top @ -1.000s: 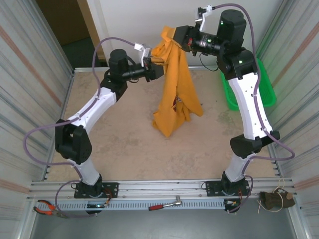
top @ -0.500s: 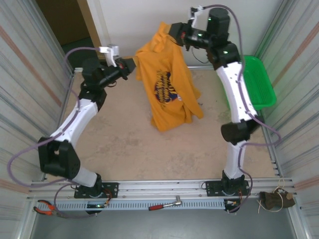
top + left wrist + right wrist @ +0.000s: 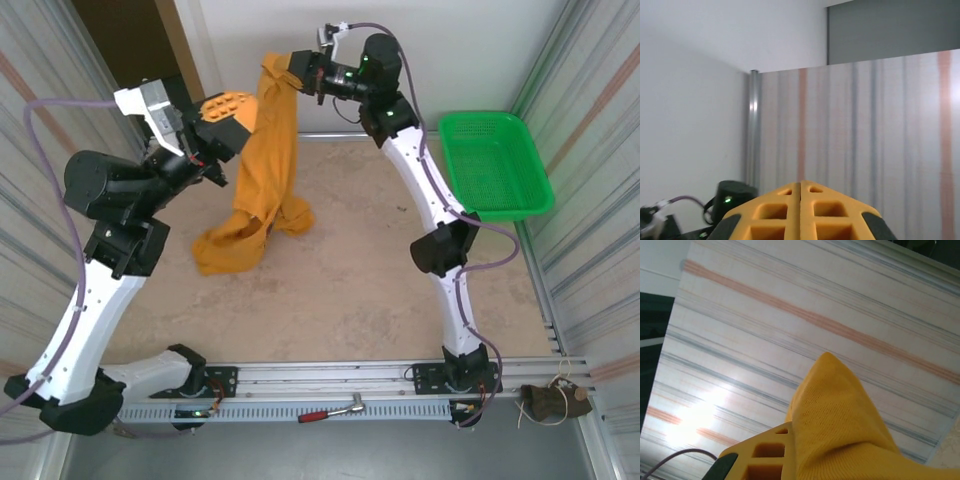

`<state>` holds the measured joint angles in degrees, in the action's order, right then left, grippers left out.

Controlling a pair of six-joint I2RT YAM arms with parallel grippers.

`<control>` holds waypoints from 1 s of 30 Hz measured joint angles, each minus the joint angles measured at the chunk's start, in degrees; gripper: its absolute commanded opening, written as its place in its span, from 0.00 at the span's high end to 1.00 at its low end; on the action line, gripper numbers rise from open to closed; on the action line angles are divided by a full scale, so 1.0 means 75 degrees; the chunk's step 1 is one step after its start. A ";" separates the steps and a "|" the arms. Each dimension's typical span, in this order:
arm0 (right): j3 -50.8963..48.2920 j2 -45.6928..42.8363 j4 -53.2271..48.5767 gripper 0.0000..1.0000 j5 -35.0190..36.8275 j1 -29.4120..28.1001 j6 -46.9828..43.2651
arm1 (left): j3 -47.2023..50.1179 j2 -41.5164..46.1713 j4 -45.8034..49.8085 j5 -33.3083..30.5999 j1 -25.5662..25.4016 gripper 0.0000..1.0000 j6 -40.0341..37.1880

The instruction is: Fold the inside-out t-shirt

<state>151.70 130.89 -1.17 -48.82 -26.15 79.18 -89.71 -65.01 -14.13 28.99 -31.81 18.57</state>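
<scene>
The orange-yellow inside-out t-shirt [image 3: 275, 150] hangs in a long drape from my right gripper [image 3: 292, 72], which is raised high at the back and shut on its top corner. Its lower end lies bunched on the table [image 3: 232, 250]. In the right wrist view the cloth [image 3: 840, 425] covers one finger of the right gripper [image 3: 792, 432]. My left gripper [image 3: 232, 115] is lifted just left of the hanging shirt. Its jaws are shut flat together with no cloth between them, as the left wrist view of the left gripper [image 3: 800, 184] shows.
A green plastic basket [image 3: 495, 165] stands at the back right. The sandy table top [image 3: 350, 290] is walled by striped panels on both sides. A ratchet [image 3: 332, 411] and a brown bundle [image 3: 550, 400] lie on the front rail.
Both arms have swung left, and the left one has risen. The shirt, earlier spread between the two grippers, now hangs from the right one alone, and its lower end has dragged left across the table.
</scene>
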 measured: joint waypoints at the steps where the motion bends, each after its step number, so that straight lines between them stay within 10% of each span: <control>1: -0.0321 -0.0160 0.0085 1.00 -0.0061 0.0166 -0.0009 | -0.0052 -0.0122 -0.0012 -0.0058 -0.0227 1.00 -0.0061; 5: -0.1734 -0.0866 -0.0157 0.99 -0.0122 0.1174 -0.0560 | -0.0067 -0.1236 -0.0061 -0.0396 -0.0880 1.00 -0.0131; 6: -0.2104 -0.1061 -0.0370 0.92 -0.0076 0.1443 -0.0868 | -0.0012 -0.1507 -0.0064 -0.0504 -0.0935 1.00 -0.0117; 8: -0.2841 -0.1510 -0.1067 0.43 0.0157 0.2017 -0.1623 | 0.0440 -0.2197 0.0052 -0.0839 -0.0959 0.85 -0.0085; 10: -0.3378 -0.1891 -0.1824 0.33 0.0498 0.2582 -0.2468 | 0.1040 -0.2567 0.0291 -0.1134 -0.0898 0.68 -0.0029; 18: -0.7359 -0.3937 -0.3281 0.31 0.2276 0.3197 -0.4750 | 0.2754 -0.2192 0.1443 -0.2734 0.0082 0.34 0.0769; 30: -0.9148 -0.3270 -0.3238 0.37 0.3433 -0.0621 -0.5913 | 0.4497 -0.2323 0.3657 -0.4022 0.3369 0.29 0.3177</control>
<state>83.09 106.37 -25.45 -23.07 -30.81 34.83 -55.99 -82.43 13.30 -1.17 -6.55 42.39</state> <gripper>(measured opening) 0.639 0.703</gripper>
